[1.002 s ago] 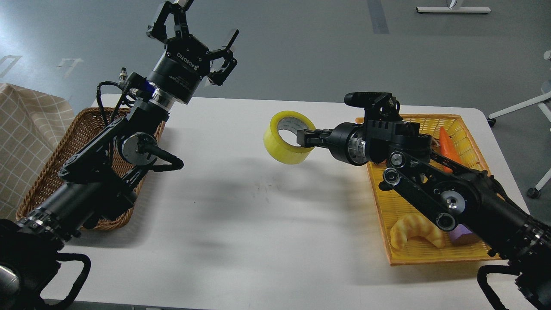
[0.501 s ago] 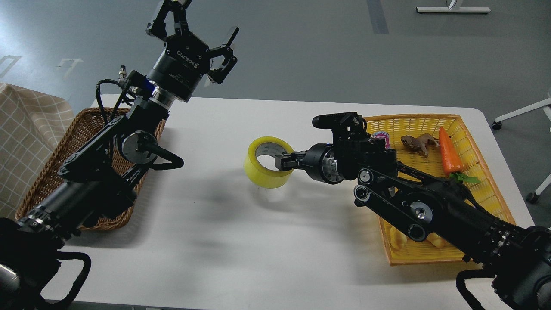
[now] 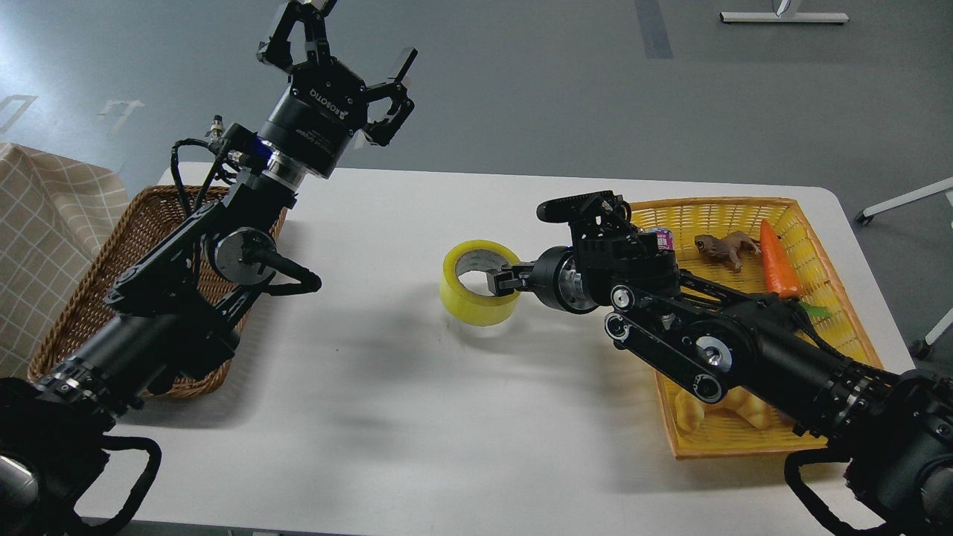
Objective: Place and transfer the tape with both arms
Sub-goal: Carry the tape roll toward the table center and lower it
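Right gripper [image 3: 497, 284] pinching tape [image 3: 479, 292] rim – on table [image 3: 417, 417], left gripper [image 3: 335, 56] spread wide, raised

We see a white table [image 3: 417, 417] on grey floor. Far left on it: brown wicker basket [image 3: 141, 231], with a beige checked cloth [image 3: 45, 223] just beside it at the frame edge. Far right: yellow basket [image 3: 744, 216] holding an orange carrot [image 3: 776, 260], a brown animal figure [image 3: 722, 247], a croissant [image 3: 733, 406] partly hidden, and a small can [image 3: 663, 237], label unreadable. Chair legs [image 3: 904, 197] at the right edge.
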### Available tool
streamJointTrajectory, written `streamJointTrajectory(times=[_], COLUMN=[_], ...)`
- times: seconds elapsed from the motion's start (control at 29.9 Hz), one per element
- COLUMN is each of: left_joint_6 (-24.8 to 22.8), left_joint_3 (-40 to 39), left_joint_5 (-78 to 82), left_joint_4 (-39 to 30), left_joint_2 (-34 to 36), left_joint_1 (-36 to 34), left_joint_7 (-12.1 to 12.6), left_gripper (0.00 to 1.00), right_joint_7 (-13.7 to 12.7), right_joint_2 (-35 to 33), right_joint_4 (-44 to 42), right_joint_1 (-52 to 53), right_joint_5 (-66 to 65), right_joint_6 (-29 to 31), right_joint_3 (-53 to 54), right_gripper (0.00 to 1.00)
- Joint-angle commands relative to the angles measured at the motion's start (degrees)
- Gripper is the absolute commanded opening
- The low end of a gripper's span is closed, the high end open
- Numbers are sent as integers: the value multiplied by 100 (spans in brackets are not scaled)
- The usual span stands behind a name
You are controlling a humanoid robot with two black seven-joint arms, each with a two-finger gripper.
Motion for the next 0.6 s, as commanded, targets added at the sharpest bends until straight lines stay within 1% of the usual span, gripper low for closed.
streamJointTrajectory(times=[0.0,0.57], left_joint_6=[0,0], left_joint_3=[0,-9], left_joint_5=[1,1], left_joint_4=[2,2], left_joint_2=[-5,-5], left_joint_1=[1,1], left_joint_7=[0,0], left_gripper=[98,98], right_joint_7=[1,1], right_joint_2=[-1,-1], right_joint_4=[-16,1], right_joint_1=[5,-56], right_joint_5=[-6,3], right_joint_6=[0,0], right_joint_3=[-29,-231], right_gripper=[0,0])
